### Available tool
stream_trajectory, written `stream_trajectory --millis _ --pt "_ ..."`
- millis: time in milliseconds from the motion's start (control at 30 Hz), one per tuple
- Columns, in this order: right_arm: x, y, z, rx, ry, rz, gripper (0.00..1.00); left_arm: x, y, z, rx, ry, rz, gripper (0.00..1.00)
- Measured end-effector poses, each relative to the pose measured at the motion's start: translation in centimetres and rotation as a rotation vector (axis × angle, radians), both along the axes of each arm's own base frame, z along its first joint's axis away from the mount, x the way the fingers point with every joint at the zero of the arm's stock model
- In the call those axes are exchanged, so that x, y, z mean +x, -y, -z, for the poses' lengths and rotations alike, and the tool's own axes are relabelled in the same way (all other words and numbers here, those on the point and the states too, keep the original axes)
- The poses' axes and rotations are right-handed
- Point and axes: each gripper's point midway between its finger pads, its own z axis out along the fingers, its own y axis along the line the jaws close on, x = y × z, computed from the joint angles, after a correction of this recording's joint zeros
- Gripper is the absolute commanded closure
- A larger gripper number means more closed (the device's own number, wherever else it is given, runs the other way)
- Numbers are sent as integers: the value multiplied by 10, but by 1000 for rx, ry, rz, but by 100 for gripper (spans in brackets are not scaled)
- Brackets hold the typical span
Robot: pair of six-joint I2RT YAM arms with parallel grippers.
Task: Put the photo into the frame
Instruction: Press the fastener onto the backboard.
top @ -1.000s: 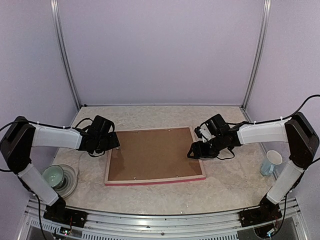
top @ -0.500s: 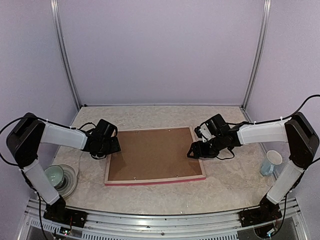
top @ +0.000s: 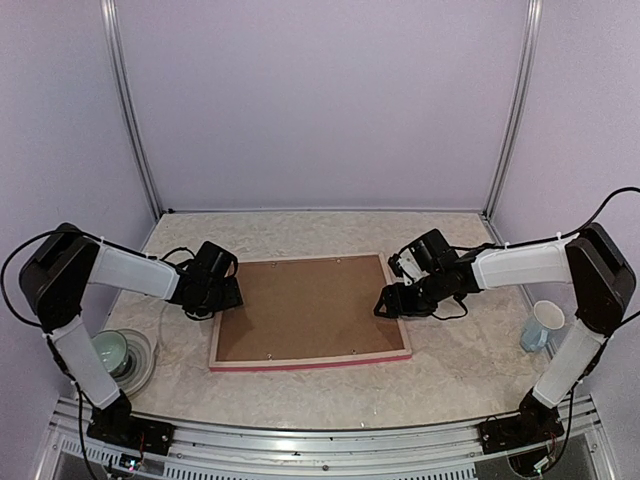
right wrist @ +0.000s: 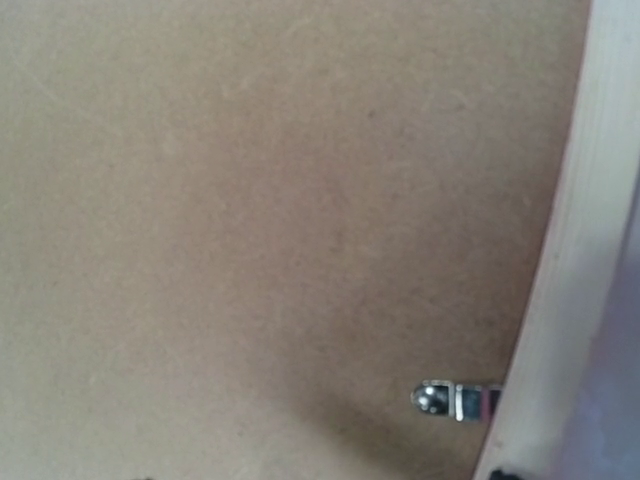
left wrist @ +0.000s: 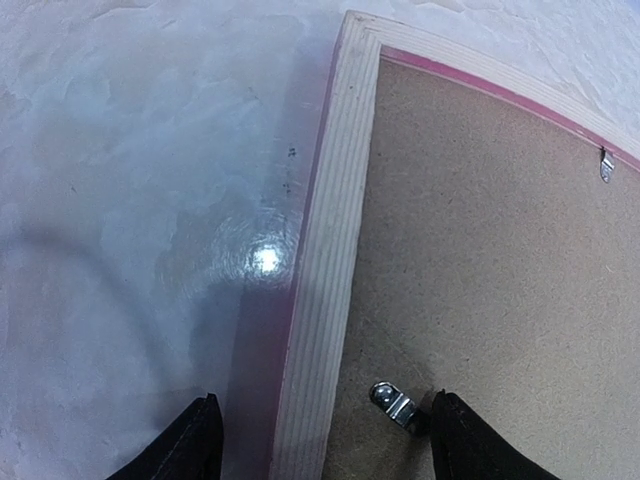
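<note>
- Table (top: 300, 230): one, pale marbled top; it carries everything below.
- Frame (top: 310, 362): one, lying flat and back-up at the middle of the table. It has pink-red moulding with a paler wooden edge on the back.
- Backing board (top: 305, 305): one, plain brown, filling the frame's opening. The photo does not show, and I cannot tell whether it lies beneath.
- Left arm (top: 125, 272): one, elbow raised at the far left, forearm stretched rightward and low to the frame's left rail.
- Right arm (top: 520, 265): one, elbow raised at the far right, forearm stretched leftward and low to the frame's right rail.
- Left tool (left wrist: 325, 445): one, fingers spread wide astride the left rail. One finger is over the bare table, the other over the board just beside a clip. It grips nothing.
- Right tool (top: 390, 300): one, over the frame's right edge. Its fingers are barely in my wrist view, but they are spread.
- Plate (top: 143, 362): one, near left corner.
- Bowl (top: 105, 350): one, pale green, on the plate.
- Cup (top: 543, 325): one, white, at the right side.
- Clips (left wrist: 390, 403): small metal tabs; two in my left wrist view, one in my right.
</note>
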Motion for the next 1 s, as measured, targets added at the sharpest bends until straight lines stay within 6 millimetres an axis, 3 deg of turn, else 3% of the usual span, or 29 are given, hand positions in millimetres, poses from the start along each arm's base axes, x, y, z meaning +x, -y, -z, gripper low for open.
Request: stream_trajectory --millis 367,733,1000 --pt "2 0 -2 -2 9 -1 29 2 2 0 -16 7 -9 47" --pt "2 0 -2 -5 10 1 29 2 2 1 -33 22 -15 54" --pt "2 2 0 -15 10 6 29 1 -1 0 -38 32 -25 68"
